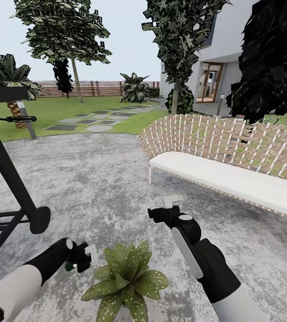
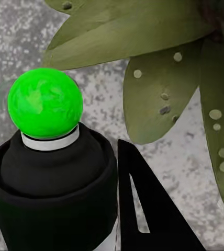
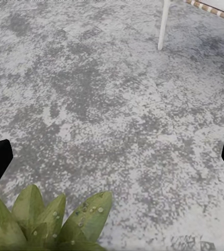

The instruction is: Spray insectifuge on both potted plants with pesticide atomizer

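You are spraying: your left gripper (image 1: 82, 258) is clenching the dark atomizer bottle (image 2: 52, 178) beside the speckled broad-leaved potted plant (image 1: 125, 279); your right gripper (image 1: 166, 206) is hanging released. Next, you are probably needing to sweep the bright green spray head (image 2: 45, 103) across every leaf.

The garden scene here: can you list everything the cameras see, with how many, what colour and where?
Potted plant: one, green white-speckled leaves, on the patio between the arms.
Pesticide atomizer: one, dark body, bright green spray head, in the left gripper, beside the plant's leaves.
Patio: one, mottled grey stone, underfoot.
Bench: one, woven back, white seat, patio's right.
Black metal frame: one, wheeled, far left.
Stepping stones: several, grey, across the lawn.
Trees: several, dark green, behind.
Fence: one, brown slats, far back.
House: one, white, back right.
Left gripper: black, shut on the atomizer.
Right gripper: black, open, empty.
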